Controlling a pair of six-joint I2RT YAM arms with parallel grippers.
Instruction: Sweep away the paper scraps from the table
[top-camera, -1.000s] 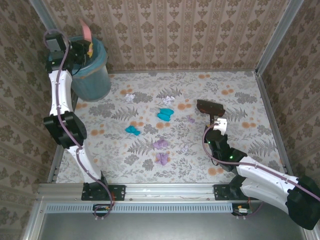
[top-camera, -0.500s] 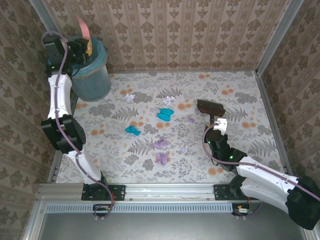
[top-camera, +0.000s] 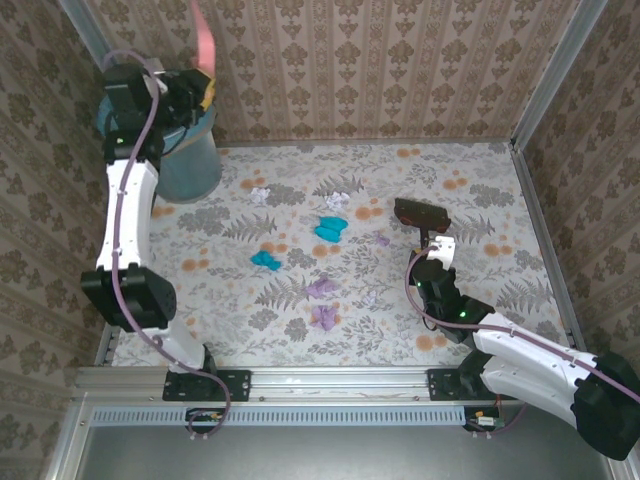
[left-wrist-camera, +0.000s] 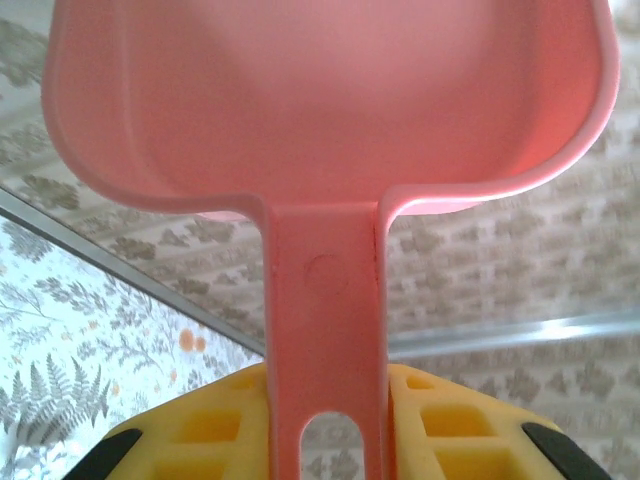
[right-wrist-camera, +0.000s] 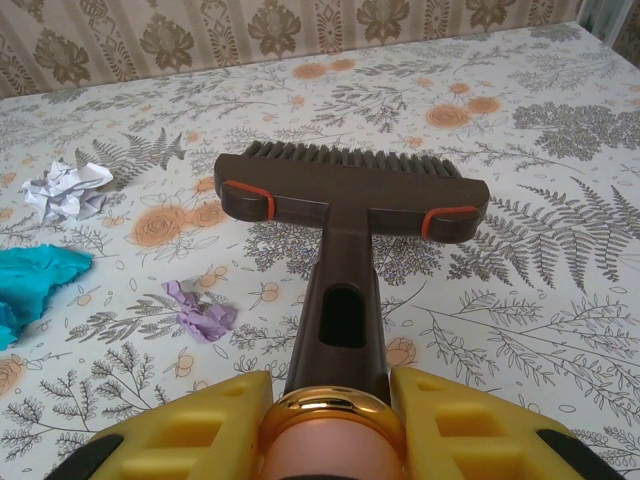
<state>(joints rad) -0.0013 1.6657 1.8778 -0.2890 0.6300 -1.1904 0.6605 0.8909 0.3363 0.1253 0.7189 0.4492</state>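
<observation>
A: Paper scraps (top-camera: 322, 288), the small crumpled wads in teal, lilac and white: where do they lie?

B: Scattered over the middle of the fern-printed cloth table (top-camera: 480, 190). All sit left of the right end effector (top-camera: 432, 243) and well apart from the left end effector (top-camera: 200, 92), which is up by the teal plastic bin (top-camera: 190, 165) in the far left corner.

A: Anything hidden?

B: The left arm covers part of the bin. In the right wrist view a teal wad (right-wrist-camera: 30, 280) is cut off by the left edge. The pink plastic dustpan (left-wrist-camera: 320, 90) runs off the top of the left wrist view.

A: And the grips?

B: Left is clenched on the dustpan's handle. Right is clenched on the dark brown bristle brush (right-wrist-camera: 350, 185), whose head sits crosswise, with a lilac wad (right-wrist-camera: 200, 312) just left of its handle.

A: Do the scraps point anywhere?

B: They are lumps with no clear heading. The larger teal one (top-camera: 330, 228) lies slightly longer across the table.
</observation>
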